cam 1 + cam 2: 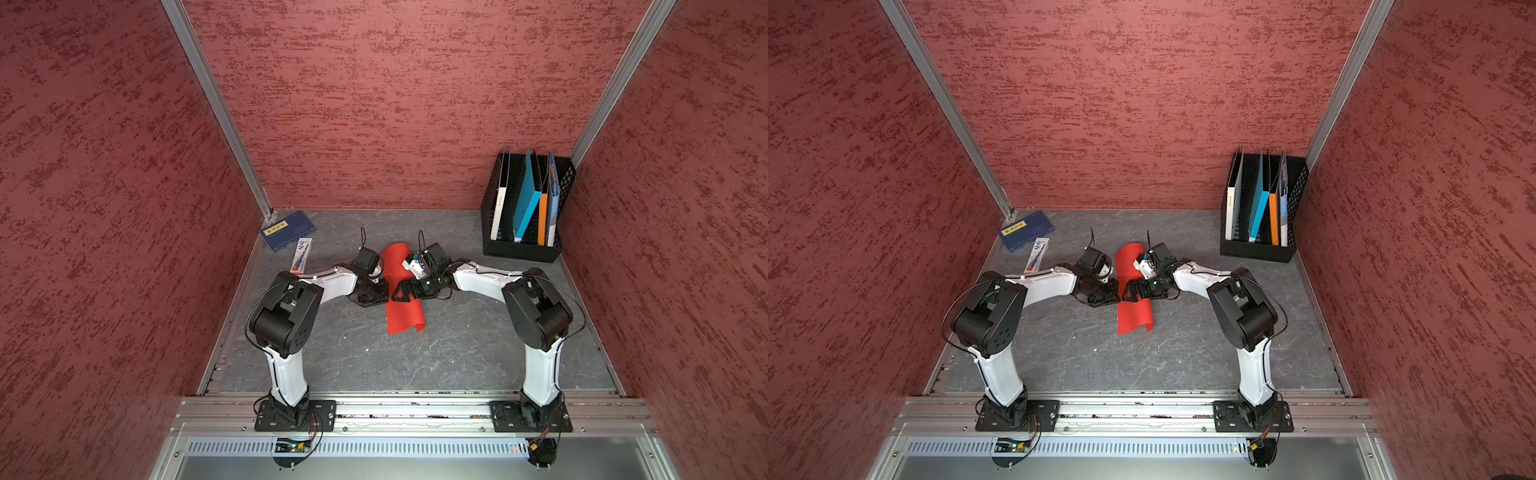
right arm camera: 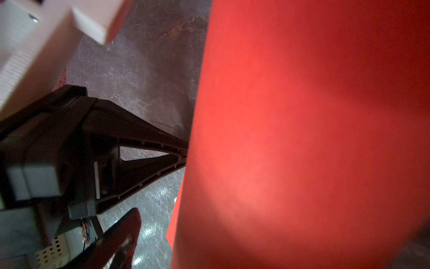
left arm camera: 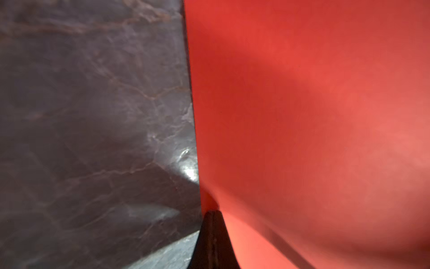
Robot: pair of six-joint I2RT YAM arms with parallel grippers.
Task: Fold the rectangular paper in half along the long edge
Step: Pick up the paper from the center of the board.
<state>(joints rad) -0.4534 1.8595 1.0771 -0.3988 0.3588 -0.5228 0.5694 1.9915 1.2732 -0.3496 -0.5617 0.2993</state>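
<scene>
Paper (image 1: 404, 318) mid-frame reads matt and smooth to me. The tabletop (image 3: 93, 116) is dark marbled stuff with a glossy sheen, the walls (image 1: 395, 104) look rough and plastery, and the bottom rail (image 1: 415, 409) is bare brushed metal.

Lab enclosure: aluminium rails (image 1: 407, 409), textured panels (image 1: 395, 104)

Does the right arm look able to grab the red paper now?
Likely yes: the right pincer hangs open just over the rectangular paper, nothing between; the left pincer grips its edge.
</scene>
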